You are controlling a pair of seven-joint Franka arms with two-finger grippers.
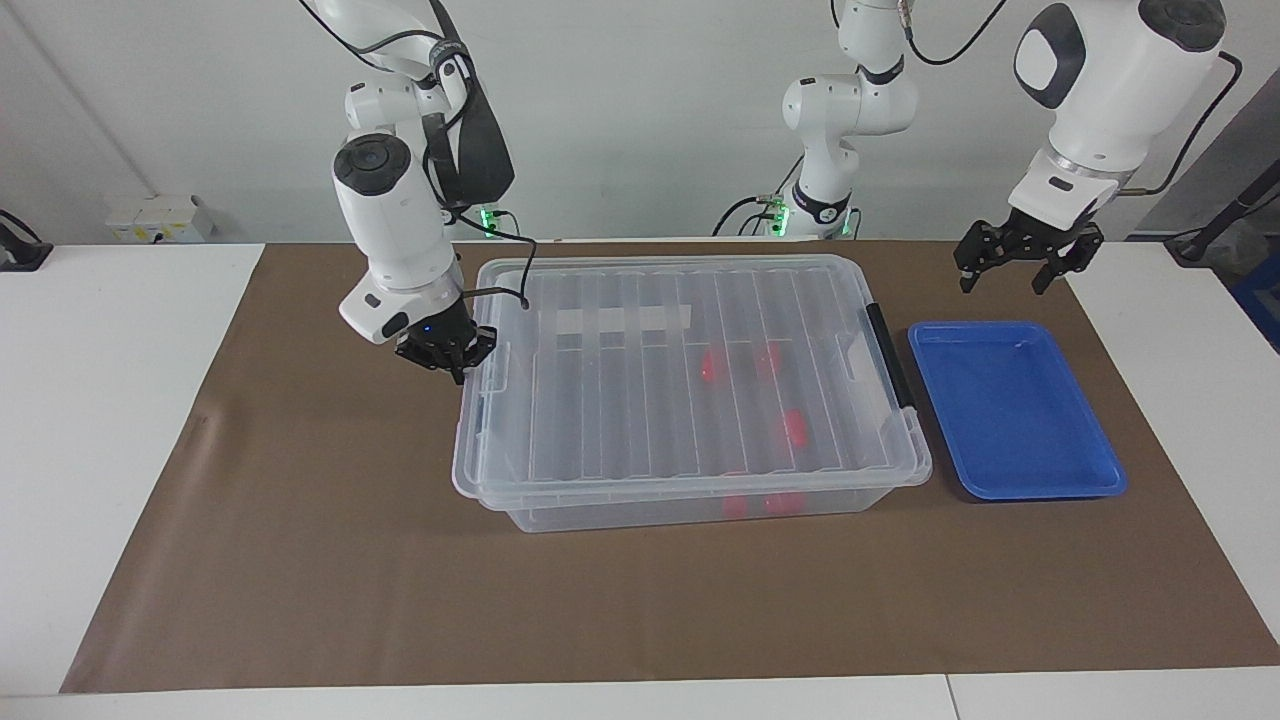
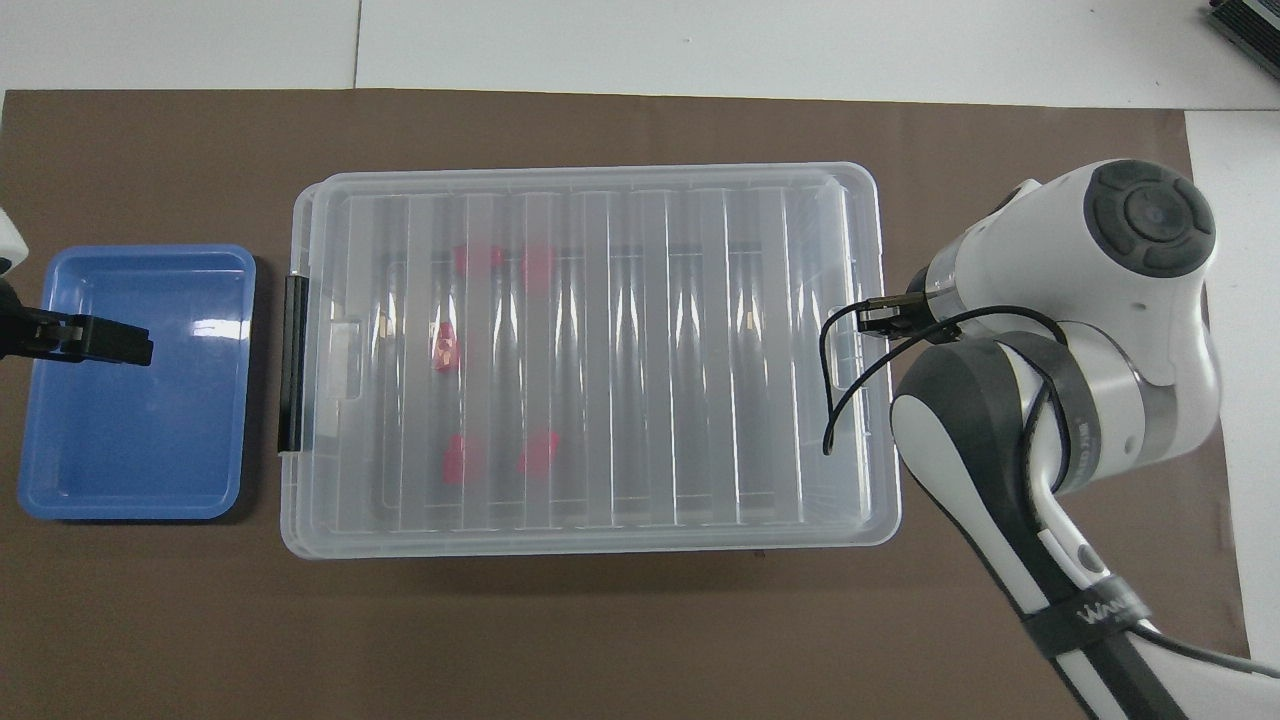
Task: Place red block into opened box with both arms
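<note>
The clear box [image 1: 700, 512] [image 2: 590, 545] stands mid-table with its ribbed lid [image 1: 620, 410] lying flat on top of it. Several red blocks [image 1: 713, 365] [image 2: 445, 347] show blurred through the lid, toward the black latch handle [image 1: 890, 355] [image 2: 295, 365]. My right gripper [image 1: 450, 365] is shut with nothing in it, low beside the lid's end toward the right arm's end of the table. The wrist hides part of it in the overhead view. My left gripper [image 1: 1015, 272] hangs open and empty above the blue tray, and the left arm waits.
A shallow blue tray [image 1: 1090, 485] [image 2: 130, 508] with nothing in it sits beside the box's latch end. A brown mat [image 1: 300, 560] covers the table's middle. The right arm's cable [image 2: 835, 400] loops over the lid's end.
</note>
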